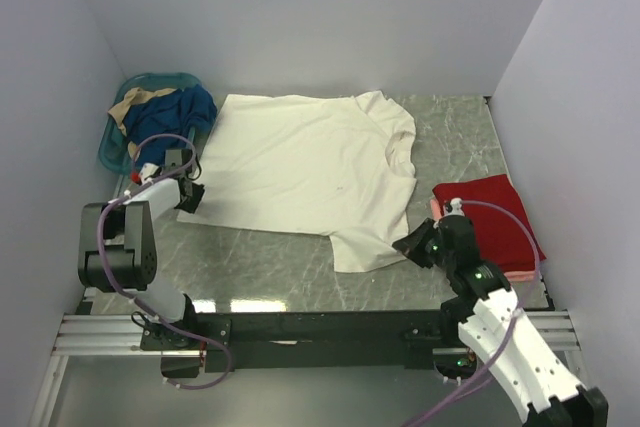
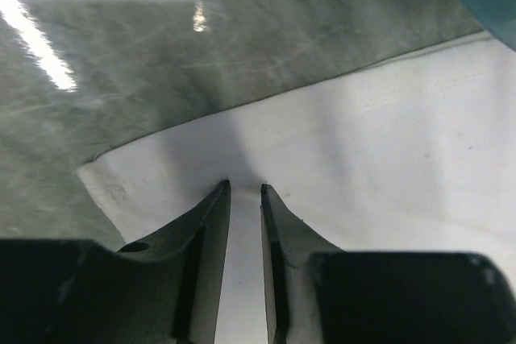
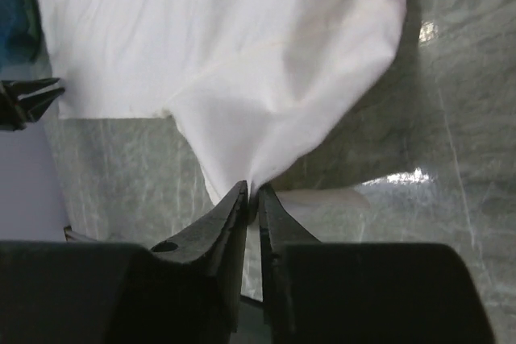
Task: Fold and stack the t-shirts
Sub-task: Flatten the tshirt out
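Between the left claw [image 1: 192, 197] and the right claw [image 1: 413, 244], the cream-white t-shirt [image 1: 300, 162] lies spread on the table [image 1: 280, 257]. Its long axis runs from side to side. The round neck points to the right side and the hem to the left side. One sleeve lies on the far edge and the other on the near edge.

The near sleeve ends exactly at the right claw. Its fingers are pressed together on the edge of this sleeve, and the cloth rises from them in a small peak. The rest of the shirt spreads away to the left of this claw and beyond it. The right arm reaches from the near right corner in a slant toward the far left.

The near hem corner lies directly under the left claw. Its fingers stand a narrow gap apart, with white cloth showing flat between the tips. The left arm is folded high at the elbow, with the forearm stretched forward and low.

Just to the right of the right claw, the red t-shirt [image 1: 490, 217] lies folded on the pink t-shirt [image 1: 436, 209]. Beyond the left claw stands a teal basket [image 1: 160, 78] with blue and tan cloth inside.
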Controlling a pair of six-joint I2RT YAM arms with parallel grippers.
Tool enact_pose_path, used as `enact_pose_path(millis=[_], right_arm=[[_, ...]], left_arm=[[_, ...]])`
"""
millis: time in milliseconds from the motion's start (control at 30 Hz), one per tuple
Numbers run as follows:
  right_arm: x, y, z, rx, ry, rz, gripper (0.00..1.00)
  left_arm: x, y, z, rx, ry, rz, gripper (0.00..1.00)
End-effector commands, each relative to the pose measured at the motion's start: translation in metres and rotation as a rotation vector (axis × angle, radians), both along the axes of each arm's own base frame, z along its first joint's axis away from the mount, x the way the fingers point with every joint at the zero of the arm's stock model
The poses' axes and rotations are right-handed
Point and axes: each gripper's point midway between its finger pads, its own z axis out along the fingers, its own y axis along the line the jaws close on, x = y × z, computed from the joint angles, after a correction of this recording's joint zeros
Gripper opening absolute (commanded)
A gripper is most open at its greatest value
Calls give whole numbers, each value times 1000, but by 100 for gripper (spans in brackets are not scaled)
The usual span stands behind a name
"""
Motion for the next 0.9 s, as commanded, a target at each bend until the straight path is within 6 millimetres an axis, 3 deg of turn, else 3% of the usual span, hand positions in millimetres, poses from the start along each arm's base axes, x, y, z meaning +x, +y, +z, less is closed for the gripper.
enact_pose_path(millis=[0, 100, 133, 267, 433, 500, 633, 867], right_arm=[[-18, 8, 6, 73, 26, 28, 20], [-23, 3, 15, 46, 17, 31, 41], [-17, -5, 27, 10, -19, 2, 43], [-4, -21, 52, -54, -74, -82, 51], [32, -49, 75, -210, -87, -213, 56], [43, -60, 63, -282, -31, -248, 54], [57, -64, 33, -266, 44, -258, 50], [62, -66, -9, -267, 129, -272, 47]], left_arm=[[-35, 9, -14, 12, 105, 15, 29], [-35, 11, -9, 15, 86, 4, 28], [-34, 10, -7, 11, 77, -1, 28], [-37, 10, 1, 16, 61, 5, 28], [-41, 11, 10, 9, 31, 10, 28], [-41, 10, 13, -2, 17, 5, 28], [-40, 6, 16, -20, -13, 0, 27], [-31, -4, 31, -65, -98, -29, 27]])
